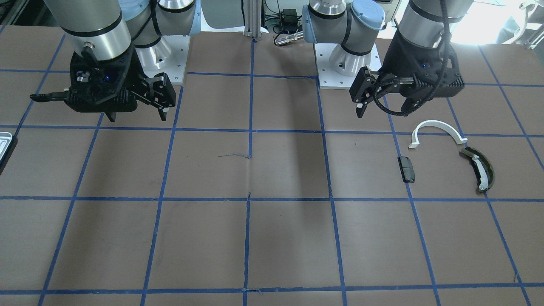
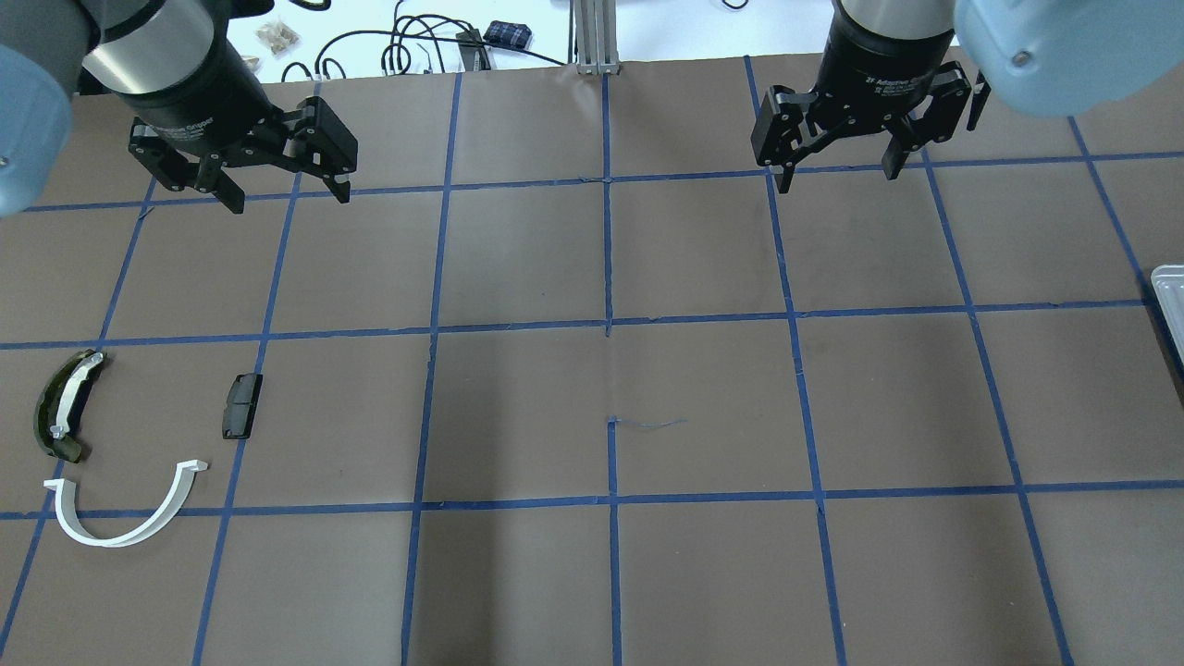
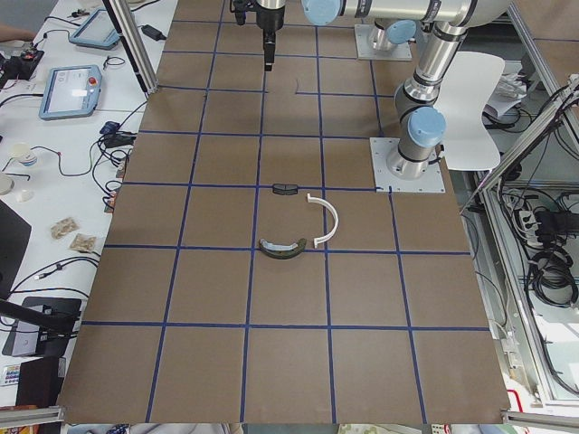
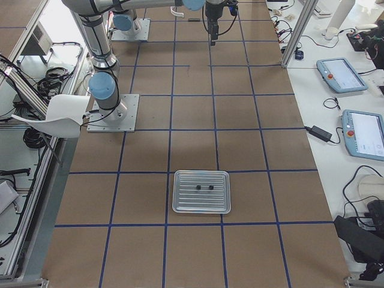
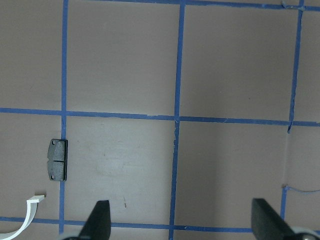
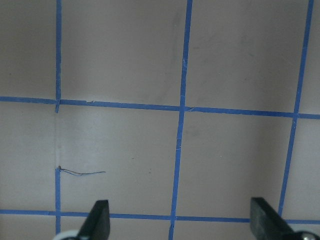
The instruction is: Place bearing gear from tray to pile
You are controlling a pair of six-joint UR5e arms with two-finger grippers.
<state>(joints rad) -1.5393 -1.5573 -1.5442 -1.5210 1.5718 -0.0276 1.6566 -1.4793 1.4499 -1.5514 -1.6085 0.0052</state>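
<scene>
The left gripper [image 2: 289, 199] is wide open, its two fingers spread apart, and it grasps nothing; it hangs above the table [image 2: 703, 259] without touching it. The right gripper [image 2: 838, 178] is also released, its fingers equally spread and empty, and it too hangs above the table. It is the gripper nearer to the tray [image 4: 201, 211]. The tray lies flat at the table's end on the robot's right side. Two small dark parts [image 4: 204, 188] rest side by side on its upper half, close to each other but not touching. They are too small to tell their shape. The pile is well apart from the tray, at the opposite end of the table. It has a white half-ring [image 1: 437, 123], an olive curved piece [image 2: 55, 412] with a white strip, and a black block [image 2: 240, 405], all lying separately. The black block is the piece nearest to the tray. Between the tray and the pile the brown surface with blue tape lines is wide and flat. The overhead and front views cut the tray off, so only one corner shows at the edge. The left wrist view shows only the block and one tip of the half-ring.
</scene>
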